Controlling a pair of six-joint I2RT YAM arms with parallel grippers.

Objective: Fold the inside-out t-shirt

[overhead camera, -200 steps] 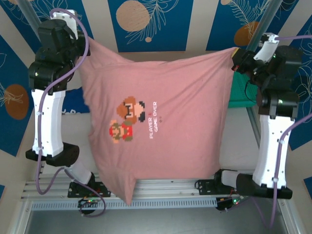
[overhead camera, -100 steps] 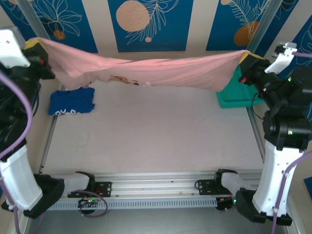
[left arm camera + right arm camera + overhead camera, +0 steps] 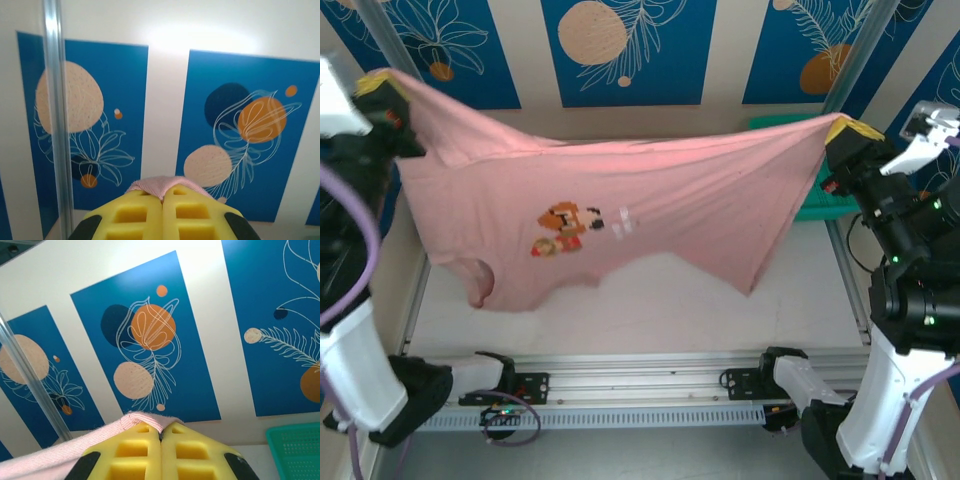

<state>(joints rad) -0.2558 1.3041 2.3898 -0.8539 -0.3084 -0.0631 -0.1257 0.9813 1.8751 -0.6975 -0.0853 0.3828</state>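
From where I stand, the dusty-pink soft cotton t-shirt [image 3: 700, 190] hangs spread in the air over the pale surface [image 3: 660, 310], stretched between the two arms. Its small colourful pixel print [image 3: 560, 228] shows, and its lower edge sags low. The left pincer [image 3: 382, 88] is clenched on the shirt's left corner, with its yellow foam pads [image 3: 135, 215] pressed together and a fold of pink hem pinched between them. The right pincer [image 3: 842, 130] is clamped just as tightly on the right corner, near a teal-green mesh basket [image 3: 817, 205].
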